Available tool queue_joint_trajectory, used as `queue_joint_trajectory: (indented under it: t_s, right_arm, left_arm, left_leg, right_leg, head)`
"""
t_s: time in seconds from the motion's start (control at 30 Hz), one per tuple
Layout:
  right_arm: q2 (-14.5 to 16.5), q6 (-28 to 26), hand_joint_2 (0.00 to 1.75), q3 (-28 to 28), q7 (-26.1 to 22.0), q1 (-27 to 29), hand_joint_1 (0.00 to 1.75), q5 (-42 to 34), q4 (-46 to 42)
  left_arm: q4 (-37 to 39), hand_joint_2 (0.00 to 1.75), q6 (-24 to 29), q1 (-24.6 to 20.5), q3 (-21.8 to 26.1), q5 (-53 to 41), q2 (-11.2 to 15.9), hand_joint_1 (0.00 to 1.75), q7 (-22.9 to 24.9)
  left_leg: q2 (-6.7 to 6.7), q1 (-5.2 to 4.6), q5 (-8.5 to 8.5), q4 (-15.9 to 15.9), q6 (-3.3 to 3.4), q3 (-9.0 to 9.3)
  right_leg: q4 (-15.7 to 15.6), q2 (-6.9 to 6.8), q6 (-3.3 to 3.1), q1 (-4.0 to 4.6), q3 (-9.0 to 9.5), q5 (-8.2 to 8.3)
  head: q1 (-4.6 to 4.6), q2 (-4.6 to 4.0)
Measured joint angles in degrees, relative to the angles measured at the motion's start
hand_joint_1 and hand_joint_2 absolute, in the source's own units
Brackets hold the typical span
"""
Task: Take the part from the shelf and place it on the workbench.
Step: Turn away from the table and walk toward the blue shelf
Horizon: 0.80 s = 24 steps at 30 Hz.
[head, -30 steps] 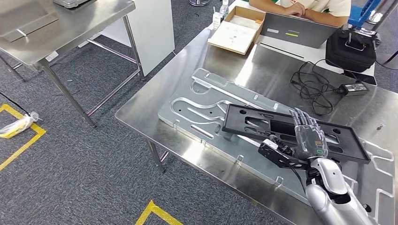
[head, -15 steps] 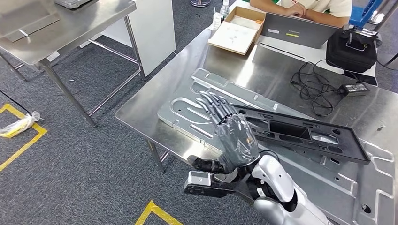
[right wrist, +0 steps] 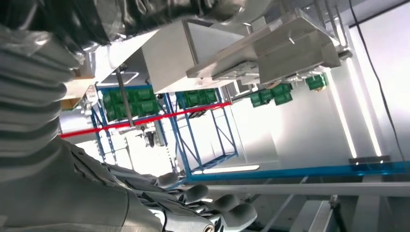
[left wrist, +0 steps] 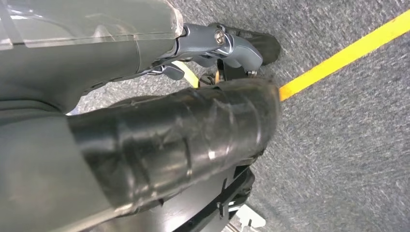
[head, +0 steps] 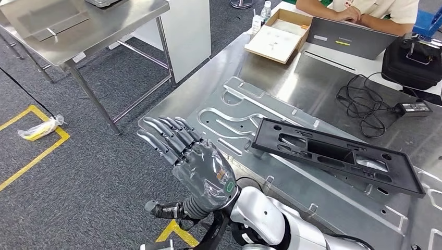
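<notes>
The black plastic part point(head: 333, 156), a long flat frame with cut-outs, lies on the grey metal fixture plate point(head: 234, 112) on the steel workbench point(head: 292, 73). Nothing touches it. My right hand point(head: 195, 166) is raised off the workbench's near left edge, well to the left of the part, with fingers spread and nothing in it. The right wrist view shows its fingers point(right wrist: 212, 212) stretched out against the ceiling lights. My left hand point(left wrist: 145, 135) hangs over the grey carpet with its taped thumb and fingers extended, holding nothing.
At the workbench's far end are an open cardboard box point(head: 279, 36), a grey laptop point(head: 349, 39), a black bag point(head: 414, 62) and a coiled cable with adapter point(head: 365, 104). A person point(head: 365, 10) sits behind them. A second steel table point(head: 78, 31) stands at the left, yellow floor tape point(head: 31, 156) below.
My right hand has lifted off the black part and swung left past the workbench's edge, fingers still spread. The part stays on the plate. The camera has shifted slightly.
</notes>
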Motion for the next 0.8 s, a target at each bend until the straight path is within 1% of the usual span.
queue_joint_trajectory:
  t_s: [0.03,0.07,0.1,0.13,0.17,0.2,0.23,0.27,0.3,0.33,0.37,0.4,0.43,0.47,0.5,0.53,0.57,0.6,0.63,0.67,0.7,0.73,0.77,0.8]
  right_arm:
    - [0.31,-0.21,1.75,0.25,-0.4,-0.58,0.0,-0.5,0.73]
    - [0.64,-0.12,1.75,0.43,-0.77,-1.1,0.0,-0.97,1.35]
    - [1.02,0.24,1.75,0.59,-1.0,-1.53,0.0,-1.29,1.77]
    - [1.33,0.72,1.75,0.75,-1.1,-1.82,0.0,-1.46,2.04]
    - [1.49,1.14,1.75,0.91,-1.11,-2.01,0.0,-1.51,2.27]
    - [1.6,1.38,1.75,1.08,-1.1,-2.11,0.0,-1.54,2.53]
    - [1.71,1.5,1.75,1.24,-1.08,-2.22,0.0,-1.56,2.78]
    - [1.89,1.56,1.75,1.39,-1.07,-2.38,0.0,-1.56,3.02]
    - [2.1,1.6,1.75,1.51,-1.07,-2.59,0.0,-1.56,3.2]
    - [2.28,1.64,1.75,1.59,-1.07,-2.79,0.0,-1.56,3.33]
    - [2.41,1.65,1.75,1.66,-1.07,-2.97,0.0,-1.55,3.44]
    - [2.47,1.64,1.75,1.73,-1.07,-3.09,0.0,-1.56,3.54]
    - [2.5,1.64,1.75,1.8,-1.07,-3.17,0.0,-1.55,3.64]
    - [2.55,1.63,1.75,1.88,-1.07,-3.25,0.0,-1.55,3.75]
    - [2.62,1.62,1.75,1.97,-1.07,-3.34,0.0,-1.56,3.83]
    - [2.7,1.62,1.75,2.04,-1.07,-3.44,0.0,-1.55,3.9]
    - [2.76,1.6,1.75,2.1,-1.07,-3.53,0.0,-1.51,3.95]
    - [2.76,1.58,1.75,2.17,-1.07,-3.56,0.0,-1.41,4.01]
    - [2.72,1.56,1.75,2.22,-1.05,-3.54,0.0,-1.27,4.11]
    - [2.65,1.54,1.75,2.28,-1.04,-3.5,0.0,-1.12,4.23]
    - [2.58,1.54,1.75,2.36,-1.02,-3.47,0.0,-0.99,4.37]
    - [2.5,1.54,1.75,2.43,-1.01,-3.46,0.0,-0.89,4.49]
    - [2.44,1.54,1.75,2.51,-1.01,-3.47,0.0,-0.83,4.56]
    - [2.4,1.54,1.75,2.56,-1.03,-3.5,0.0,-0.75,4.6]
  left_arm:
    - [-0.04,0.0,-0.05,0.17,-0.17,-0.1,0.0,0.0,-0.74]
    - [-0.1,0.0,-0.16,0.22,-0.32,-0.2,0.02,0.0,-1.47]
    - [-0.16,0.0,-0.3,0.15,-0.45,-0.24,0.08,0.0,-2.01]
    - [-0.21,0.0,-0.38,-0.02,-0.56,-0.23,0.16,0.0,-2.38]
    - [-0.23,0.0,-0.43,-0.17,-0.67,-0.22,0.24,0.0,-2.59]
    - [-0.25,0.0,-0.47,-0.24,-0.79,-0.22,0.31,0.0,-2.72]
    - [-0.27,0.0,-0.5,-0.21,-0.92,-0.22,0.35,0.0,-2.79]
    - [-0.28,0.0,-0.53,-0.11,-1.06,-0.25,0.37,0.0,-2.82]
    - [-0.29,0.0,-0.55,-0.01,-1.18,-0.26,0.42,0.0,-2.84]
    - [-0.32,0.0,-0.58,0.03,-1.27,-0.28,0.45,0.0,-2.86]
    - [-0.36,0.0,-0.61,-0.02,-1.34,-0.3,0.5,0.0,-2.9]
    - [-0.4,0.0,-0.64,-0.09,-1.38,-0.3,0.54,0.0,-2.93]
    - [-0.44,0.0,-0.67,-0.12,-1.4,-0.3,0.55,0.0,-2.96]
    - [-0.45,0.0,-0.68,-0.08,-1.42,-0.3,0.56,0.0,-2.97]
    - [-0.46,0.0,-0.69,-0.02,-1.44,-0.3,0.55,0.0,-2.97]
    - [-0.47,0.0,-0.69,0.04,-1.45,-0.3,0.54,0.0,-2.97]
    - [-0.48,0.0,-0.69,0.05,-1.46,-0.3,0.53,0.0,-2.95]
    - [-0.48,0.0,-0.68,0.01,-1.48,-0.3,0.52,0.0,-2.93]
    - [-0.48,0.0,-0.68,-0.05,-1.5,-0.29,0.51,0.0,-2.92]
    - [-0.48,0.0,-0.67,-0.11,-1.52,-0.27,0.51,0.0,-2.91]
    - [-0.48,0.0,-0.66,-0.15,-1.54,-0.26,0.51,0.0,-2.92]
    - [-0.48,0.0,-0.65,-0.14,-1.56,-0.23,0.51,0.0,-2.92]
    - [-0.48,0.0,-0.63,-0.11,-1.57,-0.19,0.51,0.0,-2.9]
    - [-0.48,0.0,-0.61,-0.1,-1.57,-0.14,0.51,0.0,-2.86]
  left_leg:
    - [0.77,0.03,-0.5,0.75,-0.32,-0.45]
    - [1.89,0.03,-1.65,2.53,-0.6,-1.34]
    - [3.23,0.06,-3.4,5.55,-0.85,-2.74]
    - [4.19,0.06,-5.43,9.45,-1.11,-4.6]
    - [4.59,0.1,-7.04,13.21,-1.32,-6.36]
    - [4.79,0.13,-7.81,15.8,-1.43,-7.54]
    - [4.94,0.14,-7.44,16.23,-1.46,-7.63]
    - [5.18,0.14,-6.02,14.22,-1.4,-6.46]
    - [5.84,0.11,-4.04,10.42,-1.23,-4.33]
    - [7.31,-0.12,-2.56,6.16,-0.98,-2.04]
    - [8.4,-0.37,-1.53,2.81,-0.58,-0.29]
    - [9.18,-0.62,-1.12,0.83,-0.19,0.64]
    - [9.36,-0.86,-1.24,0.19,0.18,0.79]
    - [8.57,-0.88,-1.09,0.16,0.53,0.64]
    - [7.94,-0.74,-0.96,0.05,0.83,0.6]
    - [7.33,-0.6,-0.82,-0.08,1.17,0.6]
    - [6.73,-0.45,-0.65,-0.24,1.56,0.65]
    - [6.13,-0.34,-0.51,-0.35,1.9,0.67]
    - [5.46,-0.4,-0.45,-0.35,2.15,0.6]
    - [4.74,-0.49,-0.42,-0.31,2.32,0.54]
    - [3.94,-0.57,-0.41,-0.26,2.4,0.49]
    - [3.08,-0.67,-0.41,-0.16,2.43,0.48]
    - [2.21,-0.76,-0.44,-0.04,2.44,0.5]
    - [1.36,-0.85,-0.47,0.09,2.44,0.54]
  right_leg:
    - [-0.26,-0.6,-0.46,-0.06,0.05,0.23]
    - [-0.53,-1.24,-0.83,-0.19,0.07,0.45]
    - [-0.67,-1.94,-1.06,-0.17,0.05,0.58]
    - [-0.69,-2.64,-1.18,-0.1,-0.02,0.6]
    - [-0.66,-3.43,-1.21,-0.03,-0.08,0.57]
    - [-0.63,-4.22,-1.23,0.01,-0.1,0.52]
    - [-0.58,-4.97,-1.23,0.02,-0.1,0.43]
    - [-0.51,-5.62,-1.18,0.03,-0.06,0.32]
    - [-0.42,-6.23,-1.06,0.04,0.03,0.18]
    - [-0.33,-6.77,-0.87,0.16,0.12,0.02]
    - [-0.26,-7.28,-0.64,0.33,0.19,-0.14]
    - [-0.19,-7.79,-0.39,0.52,0.25,-0.26]
    - [-0.2,-8.31,-0.15,0.7,0.29,-0.34]
    - [-0.22,-8.85,0.09,0.8,0.37,-0.4]
    - [-0.15,-9.05,0.41,0.77,0.44,-0.58]
    - [0.4,-8.28,0.73,0.66,0.35,-1.13]
    - [1.85,-6.91,0.99,0.55,-0.18,-2.23]
    - [4.52,-5.17,1.17,0.41,-1.32,-3.91]
    - [8.25,-3.55,1.24,0.36,-3.03,-5.87]
    - [12.18,-2.75,1.24,0.37,-4.97,-7.55]
    - [15.21,-2.37,1.21,0.4,-6.56,-8.4]
    - [16.28,-2.19,1.1,0.43,-7.29,-8.03]
    - [15.06,-2.01,0.9,0.48,-6.94,-6.51]
    - [11.87,-1.56,0.56,0.53,-5.65,-4.2]
  head:
    - [-0.01,0.0]
    - [-0.02,0.0]
    - [-0.03,0.0]
    - [-0.04,0.0]
    - [-0.04,0.0]
    - [-0.03,0.0]
    - [-0.03,0.0]
    - [-0.03,0.0]
    - [-0.03,0.0]
    - [-0.04,0.0]
    - [-0.02,0.0]
    - [-0.02,0.0]
    - [0.0,0.0]
    - [0.0,0.0]
    - [-0.01,0.0]
    - [0.01,0.0]
    - [0.0,0.0]
    - [0.01,0.0]
    - [0.01,0.0]
    - [0.01,0.0]
    - [0.01,0.0]
    - [0.0,0.0]
    - [0.0,0.0]
    - [0.0,0.0]
